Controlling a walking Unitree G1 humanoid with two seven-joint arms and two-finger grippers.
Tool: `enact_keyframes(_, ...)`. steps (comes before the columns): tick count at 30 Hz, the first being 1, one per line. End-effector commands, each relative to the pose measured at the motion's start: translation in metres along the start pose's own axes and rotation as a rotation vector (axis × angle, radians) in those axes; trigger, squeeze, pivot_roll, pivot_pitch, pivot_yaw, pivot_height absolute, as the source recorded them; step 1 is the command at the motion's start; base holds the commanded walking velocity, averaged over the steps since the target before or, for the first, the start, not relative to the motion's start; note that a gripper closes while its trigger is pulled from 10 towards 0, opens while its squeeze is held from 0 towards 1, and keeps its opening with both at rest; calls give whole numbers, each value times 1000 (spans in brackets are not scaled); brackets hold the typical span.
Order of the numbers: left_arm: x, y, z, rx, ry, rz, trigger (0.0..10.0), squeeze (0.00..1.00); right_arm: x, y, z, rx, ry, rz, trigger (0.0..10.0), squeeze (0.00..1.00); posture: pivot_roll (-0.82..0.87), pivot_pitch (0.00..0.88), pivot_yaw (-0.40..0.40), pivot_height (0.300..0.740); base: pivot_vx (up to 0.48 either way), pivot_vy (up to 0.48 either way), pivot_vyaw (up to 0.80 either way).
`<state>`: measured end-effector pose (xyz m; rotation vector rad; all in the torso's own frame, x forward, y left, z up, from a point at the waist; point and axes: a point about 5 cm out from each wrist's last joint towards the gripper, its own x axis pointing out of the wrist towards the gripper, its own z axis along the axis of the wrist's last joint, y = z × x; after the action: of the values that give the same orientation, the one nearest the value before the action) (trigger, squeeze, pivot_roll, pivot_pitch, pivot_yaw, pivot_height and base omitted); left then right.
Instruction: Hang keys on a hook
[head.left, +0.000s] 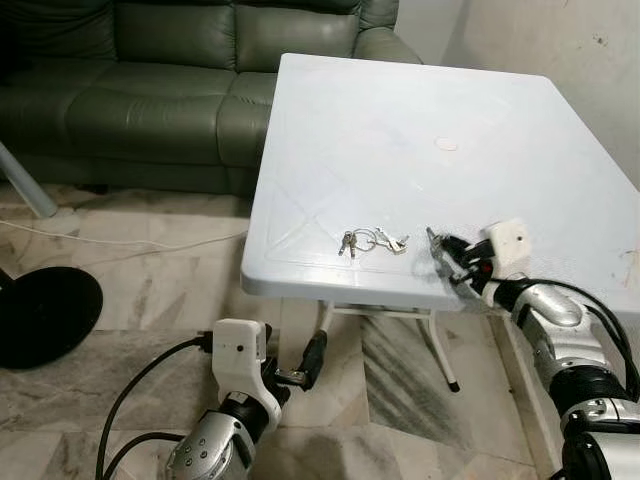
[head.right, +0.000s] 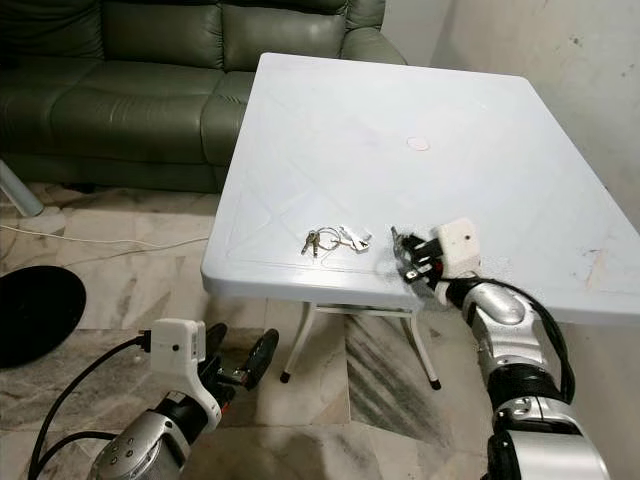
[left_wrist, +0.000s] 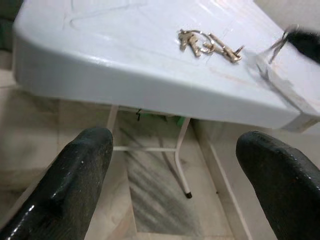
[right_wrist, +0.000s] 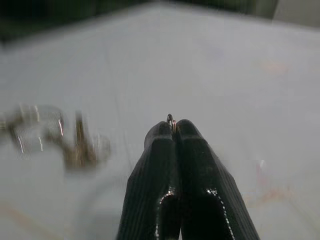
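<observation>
Two grippers show at the near edge of the scene. Nearest, the left gripper (head.left: 300, 372) hangs over the veined marble floor (head.left: 150, 300), in front of the table edge at about tabletop height, its black fingers (left_wrist: 75, 180) spread wide apart. Farther forward, the right gripper (head.left: 440, 255) rests over the white plastic folding table (head.left: 400, 130) near its front edge, fingers pressed together on a small metal ring (right_wrist: 171, 121) at their tips. Just beside it, toward the robot's left, the bunch of small silver keys on a wire ring (head.left: 370, 241) lies flat on the tabletop. Farther back stands a dark green leather sofa (head.left: 150, 90).
</observation>
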<state>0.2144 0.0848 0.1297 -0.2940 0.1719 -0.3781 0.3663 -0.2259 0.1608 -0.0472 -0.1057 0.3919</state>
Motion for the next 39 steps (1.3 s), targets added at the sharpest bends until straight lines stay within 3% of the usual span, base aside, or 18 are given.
enact_keyframes(1,1,-1,-2,-1,1,7,10000,0,-1,0,11,36,-99,-6,1608,0,122,164,-106,740,0,0,0)
enact_keyframes(2,2,0,-2,1,-2,7,10000,0,-1,1,13,58,-129,-17,2549,0,121,157,-107,740,0,0,0)
enact_keyframes(4,6,2,-1,8,-13,16,10000,0,-1,6,16,79,-170,-40,10000,0,119,149,-106,740,0,0,0)
enact_keyframes(12,20,21,11,50,-81,86,10000,0,-10,31,17,111,-249,-64,10000,0,106,105,-98,740,0,0,0)
enact_keyframes(18,29,44,26,65,-156,127,10000,0,-27,48,22,98,-272,-135,10000,0,93,69,-87,740,0,0,0)
enact_keyframes(24,29,57,42,131,-240,186,10000,0,-45,48,27,45,-269,-266,10000,0,87,36,-78,740,0,0,0)
enact_keyframes(26,29,71,43,130,-246,253,10000,0,-52,42,25,28,-250,-351,10000,0,84,13,-77,740,0,0,0)
enact_keyframes(31,31,84,46,158,-248,325,10000,0,-62,38,21,7,-211,-453,10000,0,90,0,-78,740,0,0,0)
enact_keyframes(34,32,90,49,144,-256,350,10000,0,-66,38,16,13,-193,-479,10000,0,93,0,-81,740,0,0,0)
enact_keyframes(39,31,93,45,206,-251,369,10000,0,-71,49,8,37,-156,-485,10000,0,99,0,-82,740,0,0,0)
